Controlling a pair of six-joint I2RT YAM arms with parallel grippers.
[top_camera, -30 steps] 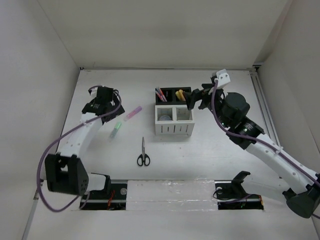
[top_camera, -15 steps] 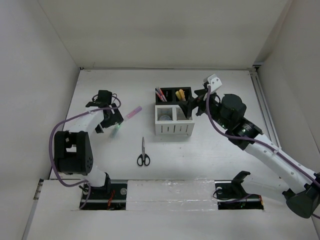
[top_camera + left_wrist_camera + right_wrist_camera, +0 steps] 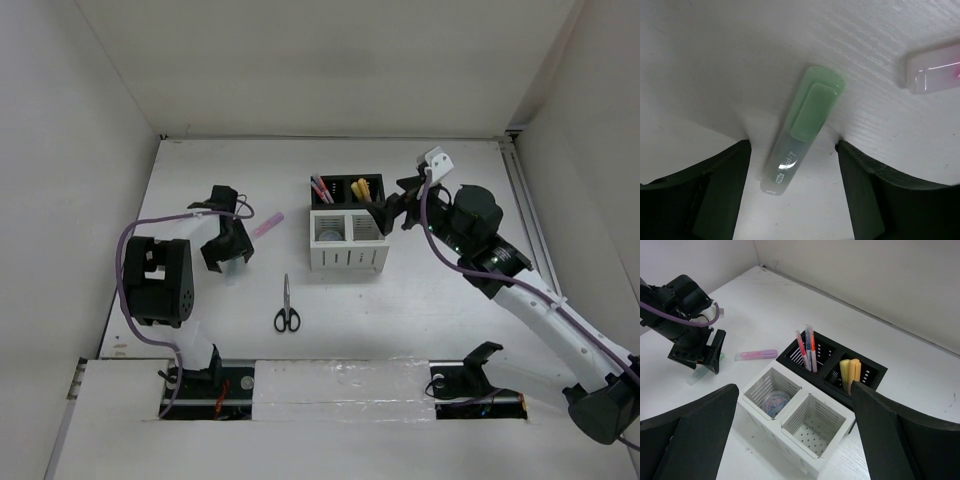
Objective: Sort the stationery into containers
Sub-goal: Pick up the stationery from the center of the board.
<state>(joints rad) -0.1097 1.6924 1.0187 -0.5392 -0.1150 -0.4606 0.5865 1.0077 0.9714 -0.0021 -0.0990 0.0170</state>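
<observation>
Straddling the green highlighter (image 3: 802, 131), jaws spread, the left gripper (image 3: 791, 149) is likely facing something light, rigid, slick; grip mid-barrel.

The left arm (image 3: 150, 285) reaches forward from its base, wrist bent down so the left gripper (image 3: 791, 146) points at the surface (image 3: 420, 310) with its jaws spread wide. The right arm (image 3: 530, 300) stretches diagonally forward and inward. The right gripper (image 3: 793, 387) hangs above the surface, jaws likewise apart.
</observation>
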